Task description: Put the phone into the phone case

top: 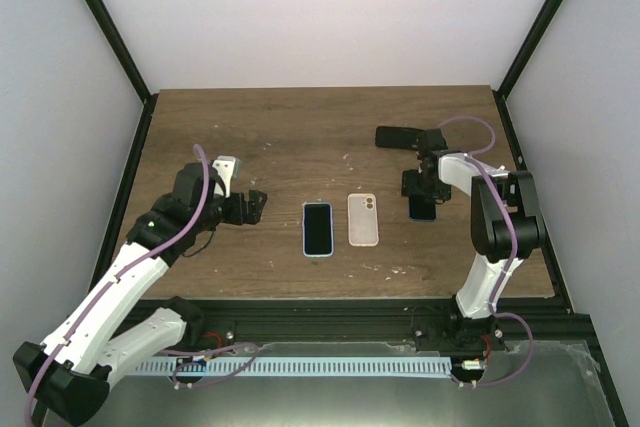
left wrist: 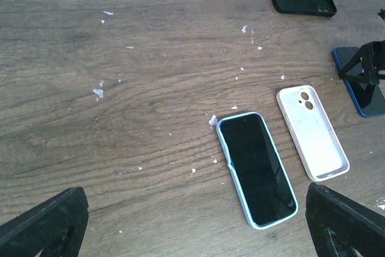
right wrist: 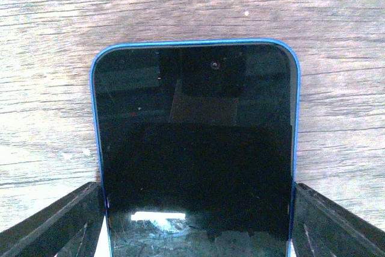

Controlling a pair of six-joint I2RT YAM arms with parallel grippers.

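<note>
At the left, the left gripper (top: 250, 205) hovers well above the table (top: 260, 127) with its fingers spread wide and nothing between them. To its right lies a pale-rimmed phone (top: 318, 229), screen up. Just beside that is the white case (top: 363, 219), which looks empty, with its camera cutout at the far end.

Further right, the right gripper (top: 421, 192) is down on the blue phone (right wrist: 195, 148). A finger sits against each long edge, so it appears to pinch the phone across its width, low on the table.

The case lies close by on that gripper's left. Its long axis runs away from the arm bases, parallel to the blue phone's, so the transfer probably needs a short sideways carry with little turning. The right arm is the nearer one.

The pale-rimmed phone, just past the case, is the likeliest thing to get bumped. A black case (top: 405, 136) lies farther back, well apart.
</note>
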